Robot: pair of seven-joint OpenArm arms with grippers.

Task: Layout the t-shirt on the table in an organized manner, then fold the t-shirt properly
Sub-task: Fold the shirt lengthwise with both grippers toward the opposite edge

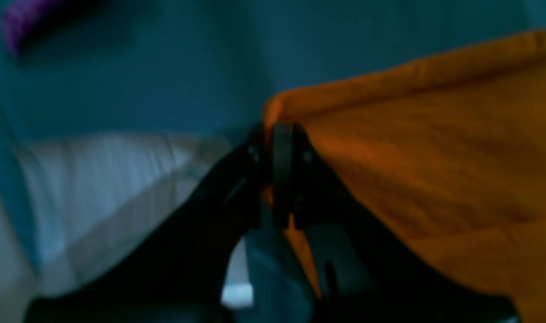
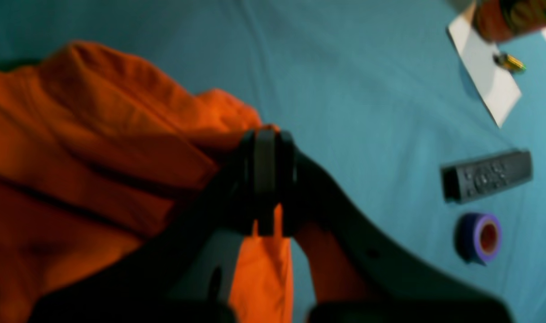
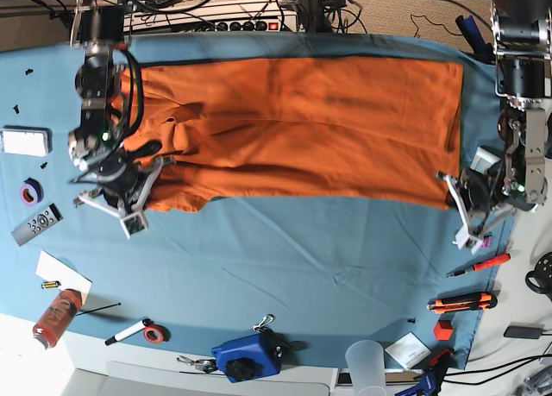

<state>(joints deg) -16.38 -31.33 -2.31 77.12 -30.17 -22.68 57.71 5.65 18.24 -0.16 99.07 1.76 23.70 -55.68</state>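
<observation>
The left claw (image 1: pixel 277 179) and right claw (image 2: pixel 266 181) are each clenching a corner of the bright orange cotton t-shirt (image 3: pixel 293 124), which is lying spread across the teal-blue cloth tabletop (image 3: pixel 285 267), so both should probably be lifting evenly, keeping the edge taut.
</observation>
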